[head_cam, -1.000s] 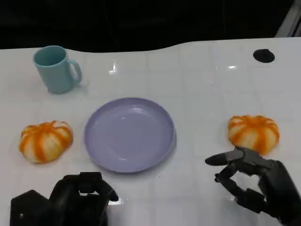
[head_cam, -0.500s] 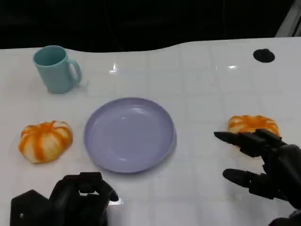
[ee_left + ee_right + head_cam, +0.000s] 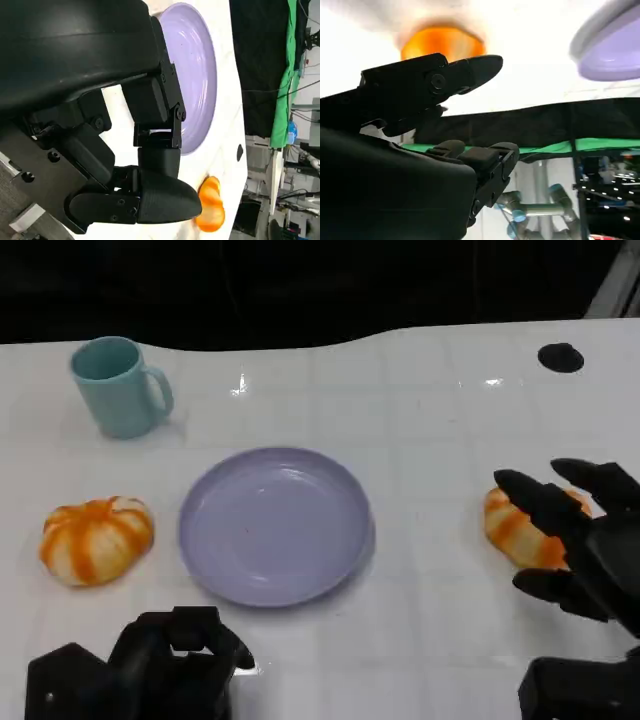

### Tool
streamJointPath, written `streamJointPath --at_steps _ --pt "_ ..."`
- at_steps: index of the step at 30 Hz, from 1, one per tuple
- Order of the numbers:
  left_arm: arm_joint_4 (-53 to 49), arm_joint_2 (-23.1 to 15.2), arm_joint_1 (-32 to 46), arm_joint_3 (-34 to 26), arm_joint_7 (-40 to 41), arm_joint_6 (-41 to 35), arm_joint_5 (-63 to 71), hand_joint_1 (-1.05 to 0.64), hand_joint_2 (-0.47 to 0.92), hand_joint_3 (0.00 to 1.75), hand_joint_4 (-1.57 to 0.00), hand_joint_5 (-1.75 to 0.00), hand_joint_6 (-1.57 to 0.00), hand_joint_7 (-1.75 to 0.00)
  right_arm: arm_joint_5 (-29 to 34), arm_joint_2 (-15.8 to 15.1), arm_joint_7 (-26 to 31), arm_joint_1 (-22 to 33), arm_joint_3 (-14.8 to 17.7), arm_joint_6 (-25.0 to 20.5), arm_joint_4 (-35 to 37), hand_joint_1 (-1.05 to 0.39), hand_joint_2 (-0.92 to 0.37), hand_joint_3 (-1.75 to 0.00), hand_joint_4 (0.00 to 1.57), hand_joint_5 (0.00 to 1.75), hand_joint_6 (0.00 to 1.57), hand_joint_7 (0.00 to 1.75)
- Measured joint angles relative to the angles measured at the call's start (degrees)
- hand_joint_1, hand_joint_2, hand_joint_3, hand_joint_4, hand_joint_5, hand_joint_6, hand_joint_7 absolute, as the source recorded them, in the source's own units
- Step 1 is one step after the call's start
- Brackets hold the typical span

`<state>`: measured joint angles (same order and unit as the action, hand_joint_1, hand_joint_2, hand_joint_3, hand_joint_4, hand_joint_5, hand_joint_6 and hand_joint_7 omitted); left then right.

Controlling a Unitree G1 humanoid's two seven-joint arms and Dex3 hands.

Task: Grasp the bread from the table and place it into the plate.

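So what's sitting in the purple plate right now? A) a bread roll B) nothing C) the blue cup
B: the purple plate is bare, with one orange bread lying left of it and the other bread to its right under the right hand.

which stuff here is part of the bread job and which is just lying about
Job:
bread on the right, under the spread right robot hand
purple plate, nothing in it
bread on the left, not yet touched

Lying about:
blue mug
small black disc near the far right table edge
left robot hand, idle at the near edge
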<state>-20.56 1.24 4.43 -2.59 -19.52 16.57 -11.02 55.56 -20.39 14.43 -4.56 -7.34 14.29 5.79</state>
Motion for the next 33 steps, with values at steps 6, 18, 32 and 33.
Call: streamJointPath --at_steps 6,18,32,33 --pt "0.21 0.14 0.05 0.00 0.00 0.00 0.02 -1.05 0.46 0.87 -1.57 -1.24 -1.39 -0.83 1.26 -0.96 0.24 -2.50 -2.77 -4.47 2.29 -0.63 -0.89 0.00 0.00 0.48 0.29 0.01" --pt "0.86 0.32 0.67 0.03 -0.01 -0.01 0.00 -1.05 0.45 0.87 -1.57 -1.24 -1.39 -0.83 1.27 -1.32 -0.80 -5.66 -7.95 -9.95 7.82 -0.60 -0.86 0.00 0.00 0.39 0.28 0.01" --pt "2.65 0.54 1.77 0.39 -0.01 -0.60 0.04 -1.05 0.47 0.84 -1.57 -1.24 -1.38 -0.83 -0.48 -1.28 0.30 -13.54 -12.25 -11.40 21.03 -0.62 -0.87 -0.01 0.01 0.38 0.28 0.00" --pt "2.65 0.53 1.80 0.34 -0.01 -0.60 0.04 -1.05 0.47 0.84 -1.57 -1.24 -1.39 -0.83 -0.60 -1.28 0.63 -14.19 -12.49 -11.40 22.07 -0.62 -0.87 -0.01 0.02 0.38 0.29 0.00"
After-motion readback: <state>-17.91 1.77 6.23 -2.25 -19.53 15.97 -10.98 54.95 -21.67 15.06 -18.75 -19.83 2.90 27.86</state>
